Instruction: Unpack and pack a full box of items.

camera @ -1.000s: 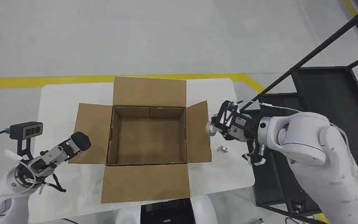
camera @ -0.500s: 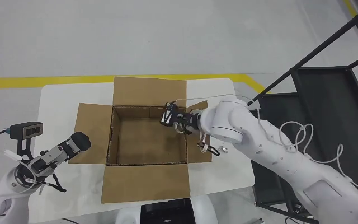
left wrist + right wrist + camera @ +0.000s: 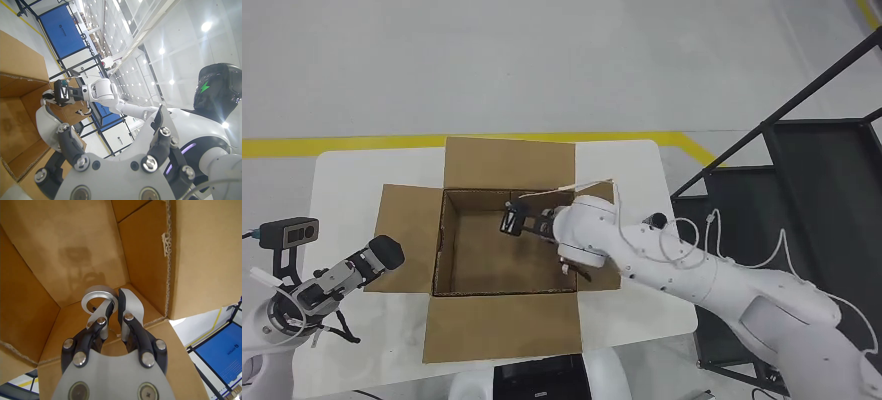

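An open cardboard box (image 3: 507,160) sits in the middle of the white table (image 3: 347,195), all flaps spread out. My right gripper (image 3: 510,220) hangs over the box's inside near its far right corner. It is shut on the rim of a silver metal ring (image 3: 99,301), as the right gripper (image 3: 115,298) shows in its own wrist view above the bare box floor (image 3: 62,237). From the left wrist view the ring (image 3: 44,98) hangs over the box edge. My left gripper (image 3: 385,252) rests over the outer part of the box's left flap; the left gripper (image 3: 102,115) is open with nothing in it.
A black metal rack (image 3: 812,180) stands just right of the table. A yellow floor line (image 3: 342,146) runs behind the table. The right arm (image 3: 642,255) lies across the box's right flap.
The right arm has swung left from beside the box's right flap to over the box's inside, carrying the ring. The left arm has stayed still.
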Controlling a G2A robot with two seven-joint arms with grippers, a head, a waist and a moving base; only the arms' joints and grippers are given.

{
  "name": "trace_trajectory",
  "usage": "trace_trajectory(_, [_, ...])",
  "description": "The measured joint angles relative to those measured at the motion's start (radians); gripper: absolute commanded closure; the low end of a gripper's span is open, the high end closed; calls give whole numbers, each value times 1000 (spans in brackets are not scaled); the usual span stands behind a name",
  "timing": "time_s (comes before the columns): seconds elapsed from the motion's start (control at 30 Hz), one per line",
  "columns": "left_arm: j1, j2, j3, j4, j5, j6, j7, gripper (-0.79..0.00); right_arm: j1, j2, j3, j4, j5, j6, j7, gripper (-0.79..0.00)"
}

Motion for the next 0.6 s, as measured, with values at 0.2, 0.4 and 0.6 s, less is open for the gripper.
trace_trajectory(0.2, [0,0,0,0,0,0,0,-785,9,-44,-25,82,-11,14,2,-785])
trace_trajectory(0.4, [0,0,0,0,0,0,0,-785,-4,-52,-7,56,-7,-31,34,-785])
trace_trajectory(0.6, [0,0,0,0,0,0,0,-785,-89,16,169,-154,74,-88,51,-785])
